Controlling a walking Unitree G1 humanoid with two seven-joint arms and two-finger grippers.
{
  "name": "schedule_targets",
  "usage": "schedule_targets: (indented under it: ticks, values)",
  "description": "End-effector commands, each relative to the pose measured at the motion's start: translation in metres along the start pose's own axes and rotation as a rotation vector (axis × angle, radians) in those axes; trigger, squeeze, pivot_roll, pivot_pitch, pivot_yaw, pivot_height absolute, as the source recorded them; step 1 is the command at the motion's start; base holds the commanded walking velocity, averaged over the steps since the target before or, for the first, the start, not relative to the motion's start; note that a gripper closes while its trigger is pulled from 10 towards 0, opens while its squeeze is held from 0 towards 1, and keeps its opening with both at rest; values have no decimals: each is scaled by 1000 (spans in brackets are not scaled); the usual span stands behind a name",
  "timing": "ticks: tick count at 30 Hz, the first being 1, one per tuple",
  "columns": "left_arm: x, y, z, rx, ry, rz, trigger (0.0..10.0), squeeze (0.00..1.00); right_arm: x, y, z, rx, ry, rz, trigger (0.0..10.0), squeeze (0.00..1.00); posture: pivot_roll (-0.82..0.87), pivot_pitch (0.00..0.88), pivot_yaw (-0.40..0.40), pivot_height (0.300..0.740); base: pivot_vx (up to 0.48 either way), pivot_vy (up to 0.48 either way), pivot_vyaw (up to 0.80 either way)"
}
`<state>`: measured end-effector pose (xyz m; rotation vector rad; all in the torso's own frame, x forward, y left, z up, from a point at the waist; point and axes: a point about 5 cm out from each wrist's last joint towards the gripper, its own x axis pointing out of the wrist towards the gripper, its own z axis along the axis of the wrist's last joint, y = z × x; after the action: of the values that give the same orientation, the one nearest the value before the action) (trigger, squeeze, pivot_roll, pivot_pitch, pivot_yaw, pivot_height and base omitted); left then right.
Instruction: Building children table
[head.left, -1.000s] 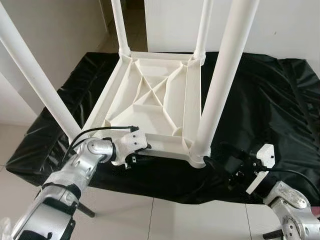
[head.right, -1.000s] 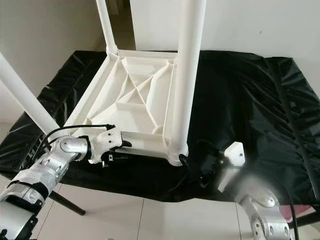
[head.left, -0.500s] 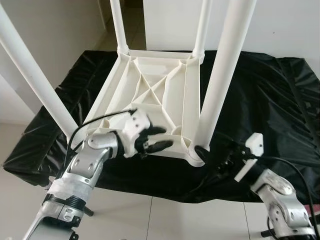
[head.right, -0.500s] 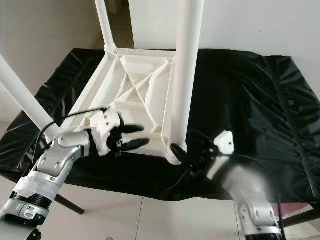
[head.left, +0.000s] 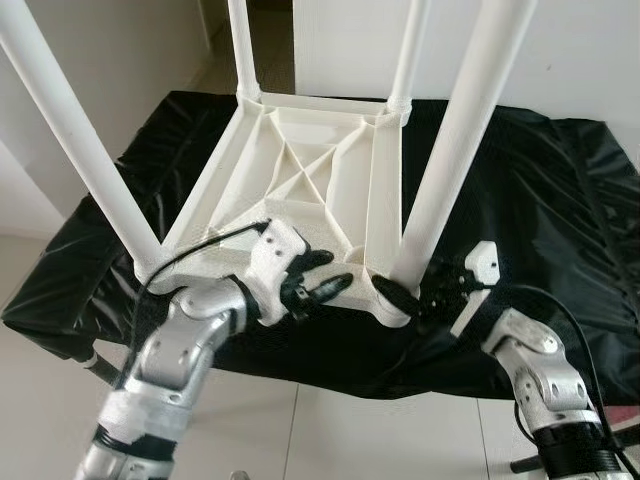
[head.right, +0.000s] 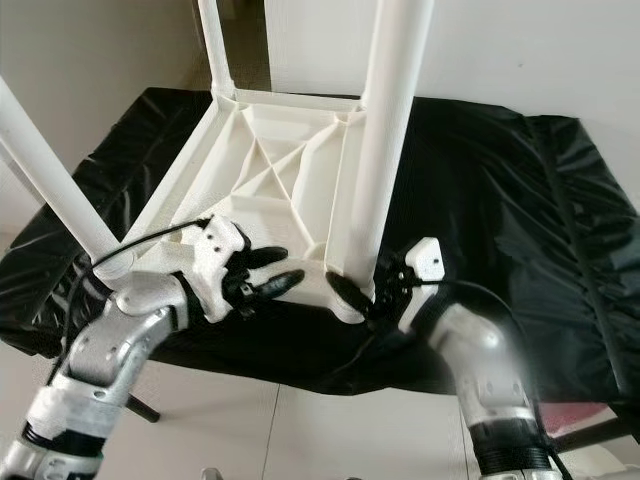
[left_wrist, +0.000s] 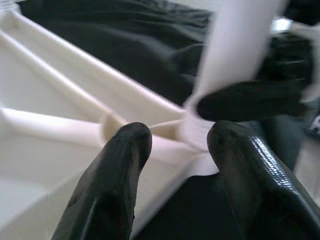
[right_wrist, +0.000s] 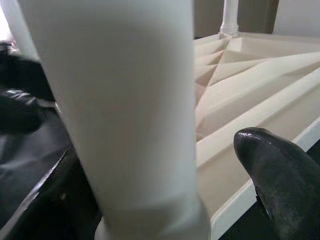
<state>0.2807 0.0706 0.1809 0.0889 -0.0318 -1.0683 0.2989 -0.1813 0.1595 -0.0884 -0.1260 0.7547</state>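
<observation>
- The white children's table (head.left: 300, 180) is lying upside down on a bench draped in black sheeting (head.left: 540, 190), its four legs pointing up.
- My left fingers (head.left: 325, 275) are spread apart, hovering over the table's near edge, gripping nothing.
- My right fingers (head.right: 352, 297) are straddling the base of the near right leg (head.left: 450, 160), one finger on each side.

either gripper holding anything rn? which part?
Right gripper straddles the near-right table leg at its base; contact can't be confirmed. Left gripper is open over the table's near rail, holding nothing.
</observation>
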Motion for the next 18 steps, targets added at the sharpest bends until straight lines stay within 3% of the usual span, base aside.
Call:
schedule_targets:
  ticks: [1, 5, 9, 15, 18]
  values:
    - [2, -3, -2, -22, 8, 67, 10000, 0, -4, -11, -2, -15, 19, -64, 10000, 0, -5, 84, 5, 740, 0, 0, 0]
    - [5, -7, -3, -43, 7, 79, 10000, 0, -6, -16, -2, -26, 21, -80, 10000, 0, -5, 84, 5, 740, 0, 0, 0]
    - [13, -13, -11, -42, 62, 167, 10000, 0, -21, -42, -3, -26, 52, -225, 10000, 0, -16, 83, 1, 740, 0, 0, 0]
    - [13, -11, -11, -50, 67, 184, 10000, 0, -25, -46, -3, -30, 59, -242, 10000, 0, -18, 83, 1, 740, 0, 0, 0]
    - [13, -9, -10, -65, 70, 195, 10000, 0, -33, -60, -3, -46, 67, -328, 10000, 0, -30, 82, 6, 740, 0, 0, 0]
